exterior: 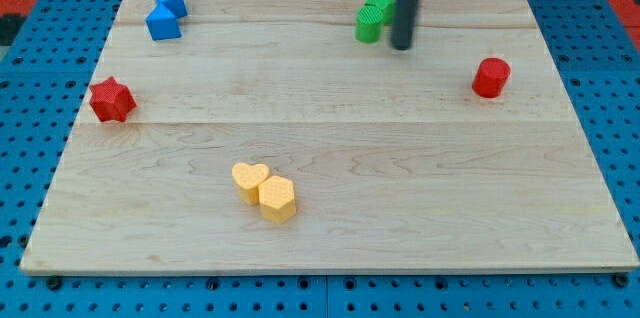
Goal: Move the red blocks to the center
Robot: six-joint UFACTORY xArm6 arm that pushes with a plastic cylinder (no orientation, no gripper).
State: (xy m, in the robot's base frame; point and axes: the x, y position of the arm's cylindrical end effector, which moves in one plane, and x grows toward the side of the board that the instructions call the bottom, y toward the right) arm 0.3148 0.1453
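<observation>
Camera view shows a wooden tabletop (pixel 330 158) on a blue pegboard. No claw shows on this arm; it ends in a dark rod, and my tip (pixel 401 46) rests near the view's top, just right of the green blocks (pixel 373 16). The red star-shaped block (pixel 111 99) sits by the view's left edge. The red cylinder block (pixel 491 77) sits toward the view's right, well apart from my tip. Two blue blocks (pixel 166 12) touch at top left. A yellow heart block (pixel 250 180) touches a yellow hexagon block (pixel 277 199) below centre.
</observation>
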